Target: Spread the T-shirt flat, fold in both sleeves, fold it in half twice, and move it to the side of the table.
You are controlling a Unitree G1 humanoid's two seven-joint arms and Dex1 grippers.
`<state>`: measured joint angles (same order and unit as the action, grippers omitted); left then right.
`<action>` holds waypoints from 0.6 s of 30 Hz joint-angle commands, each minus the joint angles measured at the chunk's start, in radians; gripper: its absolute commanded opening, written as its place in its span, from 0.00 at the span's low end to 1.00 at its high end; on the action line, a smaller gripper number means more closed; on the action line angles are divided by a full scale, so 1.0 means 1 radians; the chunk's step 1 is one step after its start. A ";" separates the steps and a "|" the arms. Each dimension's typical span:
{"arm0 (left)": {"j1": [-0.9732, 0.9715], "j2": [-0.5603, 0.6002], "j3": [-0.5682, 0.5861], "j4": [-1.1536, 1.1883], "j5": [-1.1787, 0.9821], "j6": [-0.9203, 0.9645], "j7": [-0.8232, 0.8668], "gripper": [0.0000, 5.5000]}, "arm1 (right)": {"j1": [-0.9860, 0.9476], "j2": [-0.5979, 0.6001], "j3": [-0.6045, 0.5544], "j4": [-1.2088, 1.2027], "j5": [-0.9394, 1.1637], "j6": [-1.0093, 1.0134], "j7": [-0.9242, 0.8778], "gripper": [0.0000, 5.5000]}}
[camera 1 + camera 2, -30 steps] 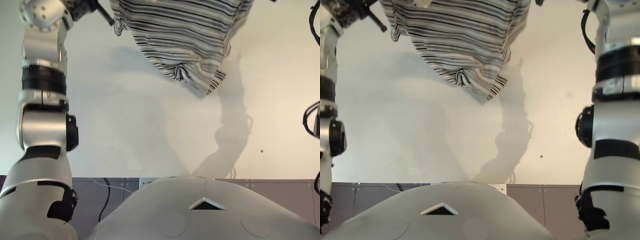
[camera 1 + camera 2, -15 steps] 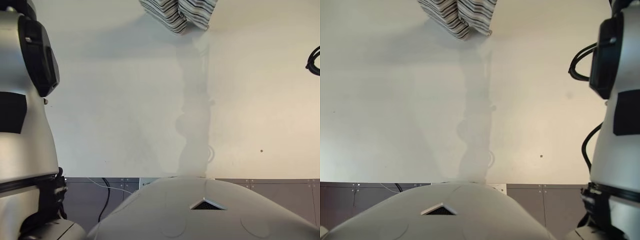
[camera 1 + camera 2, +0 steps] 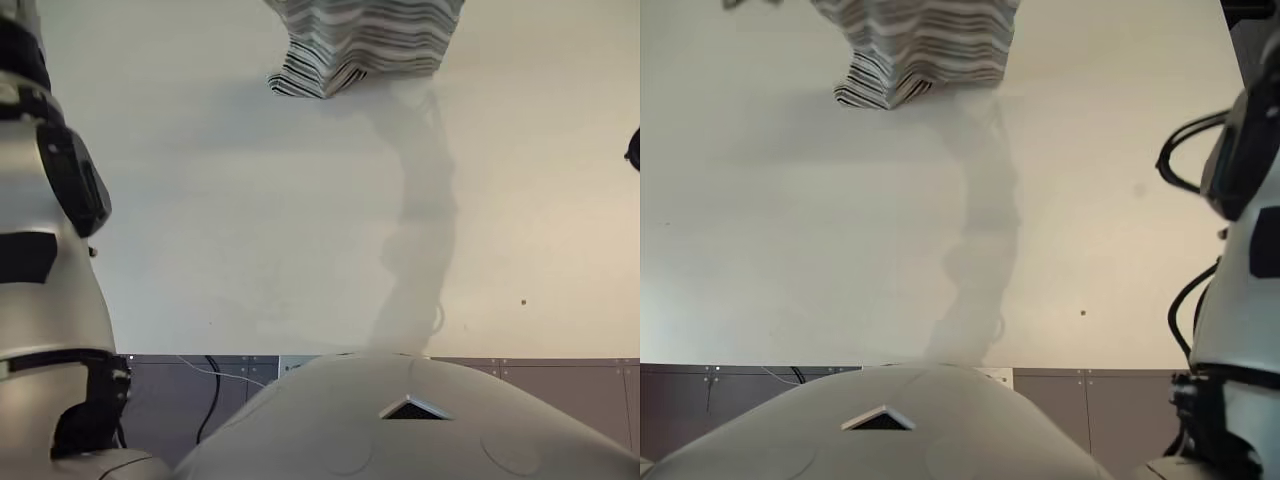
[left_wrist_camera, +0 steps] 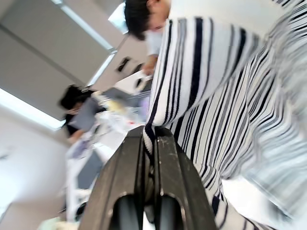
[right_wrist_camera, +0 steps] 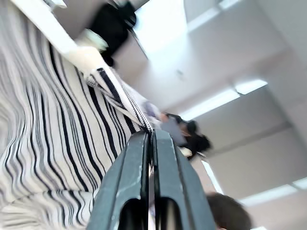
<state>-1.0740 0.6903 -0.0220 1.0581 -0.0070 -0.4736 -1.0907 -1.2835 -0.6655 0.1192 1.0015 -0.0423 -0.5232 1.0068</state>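
Now | left hand (image 4: 150, 133) clamps T-shirt (image 4: 211, 81) edge | right hand (image 5: 150, 135) clamps another edge

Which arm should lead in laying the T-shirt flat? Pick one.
Left, narrowly. Both the left tool and right tool are shut on the T-shirt, but its lowest fold hangs toward the left, closest to the table.

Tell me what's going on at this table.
The robot holds the striped T-shirt up over the white table, with each arm's jaws shut on an edge of the fabric. The shirt's lower end hangs bunched at the far side of the table. It is not spread flat, and no fold has been made yet.
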 commanded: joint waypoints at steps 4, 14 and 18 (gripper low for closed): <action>0.972 0.125 0.097 -1.135 -0.373 0.277 -0.129 0.02 | 0.909 -0.318 -0.068 -1.076 0.492 0.453 0.361 0.02; 1.369 0.222 0.126 -1.473 -0.321 0.289 -0.178 0.02 | 1.339 -0.415 -0.104 -1.385 0.423 0.542 0.358 0.02; 1.439 0.218 0.078 -1.449 -0.187 0.191 -0.148 0.02 | 1.426 -0.405 -0.066 -1.429 0.345 0.523 0.328 0.02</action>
<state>0.3403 0.8993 0.0793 -0.4072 -0.2617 -0.2354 -1.2557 0.1144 -1.0662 0.0337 -0.4086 0.3437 0.0084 1.3511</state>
